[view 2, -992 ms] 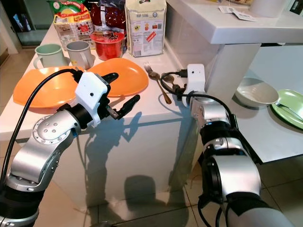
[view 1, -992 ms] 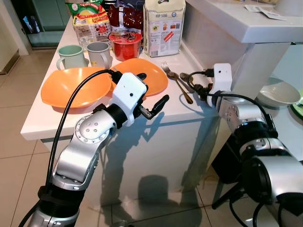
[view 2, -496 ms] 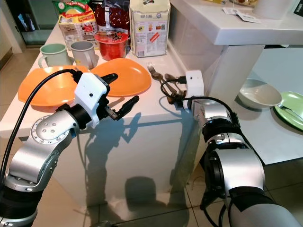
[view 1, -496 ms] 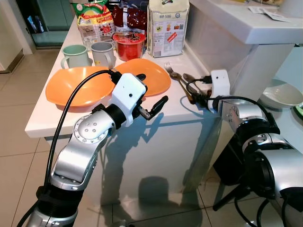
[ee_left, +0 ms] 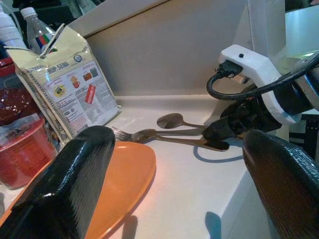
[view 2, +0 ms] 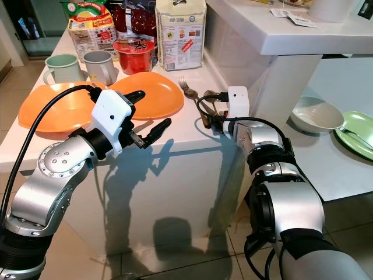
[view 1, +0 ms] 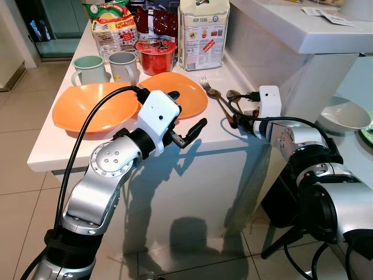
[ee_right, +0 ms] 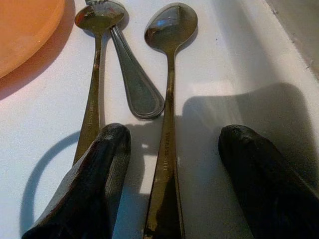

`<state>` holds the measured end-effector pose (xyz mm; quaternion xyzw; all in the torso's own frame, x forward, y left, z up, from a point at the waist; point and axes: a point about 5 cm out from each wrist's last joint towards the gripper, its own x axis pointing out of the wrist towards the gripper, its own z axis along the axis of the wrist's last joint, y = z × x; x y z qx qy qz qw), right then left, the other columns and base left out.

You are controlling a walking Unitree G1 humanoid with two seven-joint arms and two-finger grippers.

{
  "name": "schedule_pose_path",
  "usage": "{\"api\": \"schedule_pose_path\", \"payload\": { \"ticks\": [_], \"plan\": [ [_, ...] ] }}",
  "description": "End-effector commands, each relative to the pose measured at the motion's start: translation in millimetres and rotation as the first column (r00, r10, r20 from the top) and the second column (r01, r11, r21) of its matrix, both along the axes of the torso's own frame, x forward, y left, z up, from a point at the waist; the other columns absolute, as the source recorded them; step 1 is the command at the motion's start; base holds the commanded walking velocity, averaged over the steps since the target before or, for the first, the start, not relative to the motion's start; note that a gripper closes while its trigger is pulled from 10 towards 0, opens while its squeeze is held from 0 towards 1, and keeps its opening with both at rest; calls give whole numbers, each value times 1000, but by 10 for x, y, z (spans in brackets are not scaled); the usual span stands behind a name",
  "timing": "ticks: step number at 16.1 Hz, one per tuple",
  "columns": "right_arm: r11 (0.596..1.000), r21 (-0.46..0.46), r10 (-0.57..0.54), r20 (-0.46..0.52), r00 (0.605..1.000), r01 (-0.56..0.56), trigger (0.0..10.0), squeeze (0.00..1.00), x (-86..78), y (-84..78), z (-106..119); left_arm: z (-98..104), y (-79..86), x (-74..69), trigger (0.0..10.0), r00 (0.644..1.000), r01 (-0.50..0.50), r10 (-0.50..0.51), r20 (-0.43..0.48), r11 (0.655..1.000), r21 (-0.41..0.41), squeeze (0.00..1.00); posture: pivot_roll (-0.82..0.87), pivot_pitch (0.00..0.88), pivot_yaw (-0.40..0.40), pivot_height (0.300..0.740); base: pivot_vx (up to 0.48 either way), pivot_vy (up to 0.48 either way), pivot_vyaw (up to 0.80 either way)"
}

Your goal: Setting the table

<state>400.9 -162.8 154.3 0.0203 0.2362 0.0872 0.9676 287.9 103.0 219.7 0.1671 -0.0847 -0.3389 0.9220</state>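
Two spoons and a fork [view 1: 217, 99] lie side by side on the white counter [view 1: 116, 143], right of the orange plates. My right gripper [view 1: 237, 116] is low over their handle ends and open. In the right wrist view its fingers [ee_right: 102, 174] straddle the handle of one spoon [ee_right: 169, 99], with the second spoon [ee_right: 94, 99] and the fork handle [ee_right: 134, 84] beside it. My left gripper [view 1: 187, 109] hovers open and holding nothing above the counter's front edge, near the right orange plate [view 1: 189, 96]. A second orange plate [view 1: 93, 108] overlaps that plate on the left.
Two mugs [view 1: 90, 69], a red cup [view 1: 154, 55], a paper bag [view 1: 203, 32] and snack packs stand at the counter's back. A raised white ledge [view 1: 303, 29] borders the counter on the right. A lower table there holds a pale bowl [view 2: 315, 114] and a green plate [view 2: 355, 131].
My right gripper has dropped a little and edged in over the spoon handles. The left arm has held its pose. The camera has shifted slightly.
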Motion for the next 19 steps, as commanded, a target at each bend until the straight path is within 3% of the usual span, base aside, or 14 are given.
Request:
{"api": "schedule_pose_path", "payload": {
  "ticks": [1, 2, 3, 19],
  "plan": [
    [1000, -17, -18, -60, 998, 17, 5333, 0, -36, -31, -89, 35, -11, -13, 10000, 1000, 13, -13, 10, 1000, 5, 0, 54, 0, -22, 740, 0, 0, 0],
    [999, -37, -22, -61, 998, 20, 627, 0, -36, -45, -89, 36, -7, -12, 10000, 1000, 11, -11, 10, 1000, 5, 0, 53, 0, -22, 740, 0, 0, 0],
    [998, -59, -21, -62, 998, 17, 0, 0, -36, -57, -89, 36, -6, -10, 10000, 1000, 11, -11, 11, 1000, 6, 0, 52, 0, -21, 740, 0, 0, 0],
    [997, -72, -19, -48, 999, 16, 0, 0, -24, -81, -54, 47, -10, 9, 10000, 1000, 10, -10, 16, 1000, 5, 0, 53, 0, -18, 740, 0, 0, 0]
  ]
}}
